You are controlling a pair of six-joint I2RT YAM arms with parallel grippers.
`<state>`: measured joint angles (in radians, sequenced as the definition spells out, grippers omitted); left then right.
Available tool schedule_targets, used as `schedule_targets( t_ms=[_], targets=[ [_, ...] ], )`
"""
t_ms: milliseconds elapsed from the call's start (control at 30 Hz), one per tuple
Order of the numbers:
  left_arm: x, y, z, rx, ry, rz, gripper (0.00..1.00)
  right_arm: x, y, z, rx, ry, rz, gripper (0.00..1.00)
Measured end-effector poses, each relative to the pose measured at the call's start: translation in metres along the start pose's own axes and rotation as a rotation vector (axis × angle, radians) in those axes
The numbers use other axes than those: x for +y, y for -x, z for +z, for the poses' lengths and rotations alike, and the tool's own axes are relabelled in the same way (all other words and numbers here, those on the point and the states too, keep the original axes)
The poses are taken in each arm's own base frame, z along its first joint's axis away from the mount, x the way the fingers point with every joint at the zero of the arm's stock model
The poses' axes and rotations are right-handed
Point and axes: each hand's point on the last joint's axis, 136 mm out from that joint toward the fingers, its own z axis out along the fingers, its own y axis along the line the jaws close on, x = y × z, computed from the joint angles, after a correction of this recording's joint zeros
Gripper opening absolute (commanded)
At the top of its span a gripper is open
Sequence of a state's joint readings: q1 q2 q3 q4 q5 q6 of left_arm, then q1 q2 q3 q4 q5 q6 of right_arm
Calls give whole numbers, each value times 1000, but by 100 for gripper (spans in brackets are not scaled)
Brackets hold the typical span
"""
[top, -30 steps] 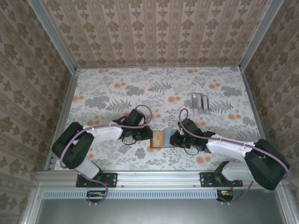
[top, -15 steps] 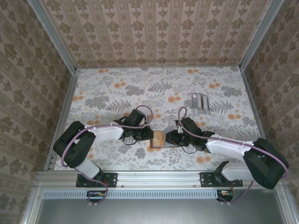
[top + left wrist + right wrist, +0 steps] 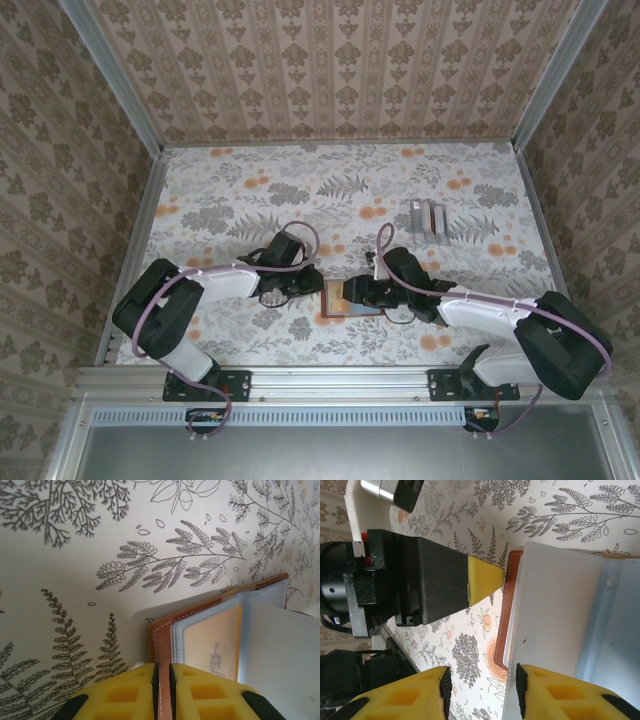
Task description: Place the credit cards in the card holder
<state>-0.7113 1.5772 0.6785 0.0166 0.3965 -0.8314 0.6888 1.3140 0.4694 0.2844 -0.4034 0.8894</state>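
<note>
**A:** Leather-brown, the card holder [image 3: 350,300] lay between both grippers. What changed from above?

**B:** The right gripper [image 3: 357,292] had slid further over it and its jaws had parted (a release, I'd judge), so a clear plastic page was probably turned.

**A:** Left wrist?

**B:** The left gripper [image 3: 161,672] stayed just beside the holder's stitched edge. A light-blue plastic sleeve [image 3: 280,665] lay over its inside.

**A:** Right wrist?

**B:** Jaws apart over the holder's edge, gripping nothing, wrist raised.

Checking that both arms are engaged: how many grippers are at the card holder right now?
2. The left gripper is just beside the card holder's leather edge, on its left; the right gripper sits at its right side, jaws apart.
</note>
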Motion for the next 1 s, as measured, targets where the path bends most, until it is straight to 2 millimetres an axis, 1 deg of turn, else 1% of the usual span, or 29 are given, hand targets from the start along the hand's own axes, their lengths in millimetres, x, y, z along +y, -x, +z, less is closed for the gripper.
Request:
schedule_targets(
  t_ms=[267, 333, 400, 467, 533, 633, 700, 767, 833, 1000],
  targets=[
    [7, -1, -5, -14, -8, -22, 18, -6, -1, 9, 20, -17, 7, 41],
    [7, 1, -6, -19, -11, -24, 18, -9, -2, 17, 38, -20, 15, 40],
    [7, 1, -7, -22, -10, -25, 18, -14, -3, 25, 59, -31, 30, 37],
    [11, 3, -7, -30, -1, -34, 18, -17, -4, 37, 88, -35, 47, 34],
    [18, 7, -9, -41, 5, -53, 20, -18, -4, 46, 104, -25, 64, 34],
    [32, 9, -12, -56, 21, -95, 22, -16, -3, 47, 110, -20, 67, 38],
    [33, 11, -15, -66, 24, -102, 24, -12, 4, 41, 99, -28, 51, 41],
    [32, 13, -21, -81, 29, -101, 26, -6, 22, 29, 60, -39, 28, 45],
    [29, 15, -29, -100, 32, -91, 28, 0, 50, 10, -14, -64, -1, 49],
    [21, 22, -48, -157, 34, -61, 45, 3, 144, -59, -298, -241, -94, 55]
  ],
)
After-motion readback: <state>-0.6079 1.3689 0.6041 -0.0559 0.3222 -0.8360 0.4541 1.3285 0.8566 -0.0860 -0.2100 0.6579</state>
